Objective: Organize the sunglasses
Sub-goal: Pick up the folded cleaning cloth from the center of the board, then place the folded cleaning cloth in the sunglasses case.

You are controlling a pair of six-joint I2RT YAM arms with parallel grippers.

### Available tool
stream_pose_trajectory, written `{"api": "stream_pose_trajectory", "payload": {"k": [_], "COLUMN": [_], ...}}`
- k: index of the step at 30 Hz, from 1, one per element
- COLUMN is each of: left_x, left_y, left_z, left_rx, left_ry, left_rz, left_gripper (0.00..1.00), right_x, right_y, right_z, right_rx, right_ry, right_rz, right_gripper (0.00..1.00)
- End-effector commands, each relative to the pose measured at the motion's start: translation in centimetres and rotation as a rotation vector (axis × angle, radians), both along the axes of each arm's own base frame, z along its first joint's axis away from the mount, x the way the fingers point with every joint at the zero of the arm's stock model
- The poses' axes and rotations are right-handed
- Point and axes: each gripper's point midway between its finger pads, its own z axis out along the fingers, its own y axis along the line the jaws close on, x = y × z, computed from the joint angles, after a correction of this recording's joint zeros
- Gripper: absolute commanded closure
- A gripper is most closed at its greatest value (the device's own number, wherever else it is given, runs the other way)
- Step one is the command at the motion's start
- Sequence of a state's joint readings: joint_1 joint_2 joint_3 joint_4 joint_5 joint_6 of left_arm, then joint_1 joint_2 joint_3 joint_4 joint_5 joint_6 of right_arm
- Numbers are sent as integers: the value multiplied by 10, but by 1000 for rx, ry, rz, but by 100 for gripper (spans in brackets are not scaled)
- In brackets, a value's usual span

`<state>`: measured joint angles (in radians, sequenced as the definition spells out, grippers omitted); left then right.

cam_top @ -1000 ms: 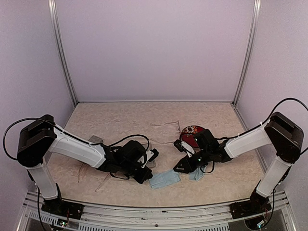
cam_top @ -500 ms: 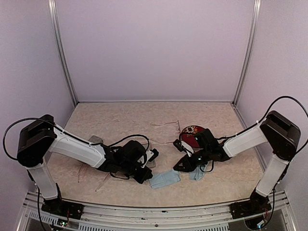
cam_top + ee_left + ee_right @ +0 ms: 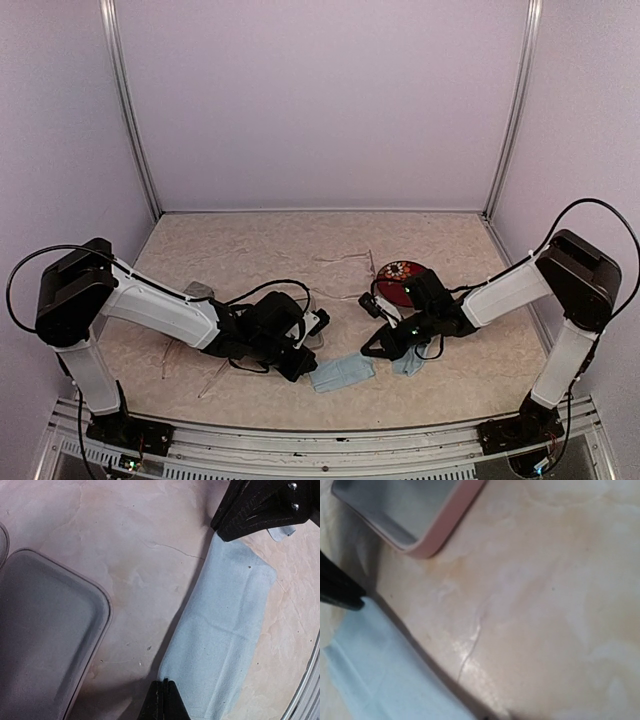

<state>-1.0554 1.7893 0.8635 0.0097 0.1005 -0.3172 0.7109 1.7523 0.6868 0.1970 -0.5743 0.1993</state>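
Sunglasses [image 3: 350, 258] lie apart from both my grippers. Left gripper [image 3: 162, 695] closed at light-blue cloth [image 3: 225, 630] edge; right gripper [image 3: 370, 351] closed at its far corner.

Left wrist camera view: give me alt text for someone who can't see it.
A light-blue cloth runs diagonally across a pale marbled table, with the closed left claw at its near corner and the black right claw at its far end. A grey case with rounded corners sits at the left.
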Motion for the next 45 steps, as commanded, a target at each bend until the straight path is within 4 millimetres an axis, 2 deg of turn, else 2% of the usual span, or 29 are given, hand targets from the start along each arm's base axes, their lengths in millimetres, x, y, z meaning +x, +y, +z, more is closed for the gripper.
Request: {"api": "stream_pose_trajectory", "payload": {"k": [1, 16, 24, 34, 45], "left_x": [-3, -1, -1, 4, 23], "left_y": [10, 12, 19, 42, 87], "left_z": [-9, 26, 31, 33, 38], "left_rx": [32, -36, -15, 41, 92], "left_ry": [17, -28, -38, -49, -55], "left_rz": [13, 37, 41, 75, 174], "left_gripper": [100, 100, 100, 100, 100], "right_x": [-9, -7, 1, 18, 28], "right_y": [-9, 3, 18, 51, 93], "right_z": [-11, 31, 43, 56, 56], "right_rx": [-31, 72, 124, 166, 181], "right_ry": [49, 10, 2, -30, -48], "right_rz": [5, 17, 31, 61, 110], "right_gripper": [99, 100, 100, 100, 100]}}
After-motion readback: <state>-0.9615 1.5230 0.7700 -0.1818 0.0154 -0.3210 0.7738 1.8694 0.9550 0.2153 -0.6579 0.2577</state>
